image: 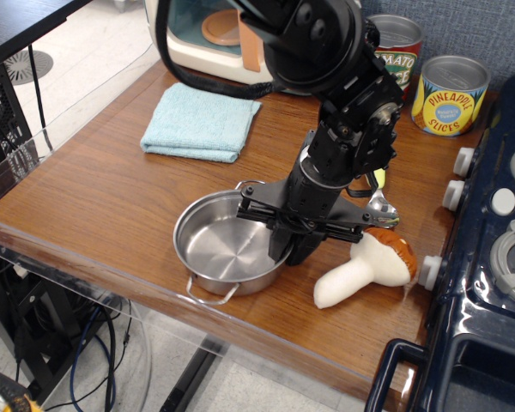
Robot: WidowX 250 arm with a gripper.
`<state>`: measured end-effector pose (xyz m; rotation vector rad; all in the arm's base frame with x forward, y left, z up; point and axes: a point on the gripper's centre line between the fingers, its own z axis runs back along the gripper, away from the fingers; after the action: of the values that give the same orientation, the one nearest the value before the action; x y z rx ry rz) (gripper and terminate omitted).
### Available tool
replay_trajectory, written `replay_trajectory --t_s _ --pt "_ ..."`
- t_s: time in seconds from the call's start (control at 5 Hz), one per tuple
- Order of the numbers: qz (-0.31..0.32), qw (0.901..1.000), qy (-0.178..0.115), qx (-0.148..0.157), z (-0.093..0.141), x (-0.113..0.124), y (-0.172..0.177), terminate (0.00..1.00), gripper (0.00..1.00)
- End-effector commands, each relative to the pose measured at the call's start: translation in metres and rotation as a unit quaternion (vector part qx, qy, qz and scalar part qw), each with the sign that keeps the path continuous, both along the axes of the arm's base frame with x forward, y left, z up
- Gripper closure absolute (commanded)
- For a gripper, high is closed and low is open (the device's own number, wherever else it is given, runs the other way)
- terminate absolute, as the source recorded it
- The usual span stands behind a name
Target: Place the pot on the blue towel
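Stainless-steel, the one pot sits near the wooden table's front edge, its right rim pinched between the fingers of the single black gripper. One blue towel lies well apart behind it. Around them are one toy mushroom and two cans: tomato and pineapple slices.

We find a mock kitchen set up in a lab. At 3 o'clock a dark blue toy stove with white knobs adjoins the wooden tabletop. At 12 o'clock stands a pastel toy microwave; at 1 o'clock, two tin cans. Loose cables hang under the table at 7 o'clock, over tiled flooring.
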<state>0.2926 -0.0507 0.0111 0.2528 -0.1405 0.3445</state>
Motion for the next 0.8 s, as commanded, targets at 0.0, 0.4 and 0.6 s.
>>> replay_trajectory --t_s 0.0,0.4,0.6 --pt "-0.015 0.9993 -0.033 0.003 0.026 0.002 -0.006 0.0 1.0" --pt "-0.016 0.997 -0.075 0.011 0.068 0.005 0.011 0.0 1.0" --pt "0.007 0.995 -0.1 0.002 0.091 0.017 0.028 0.0 1.0"
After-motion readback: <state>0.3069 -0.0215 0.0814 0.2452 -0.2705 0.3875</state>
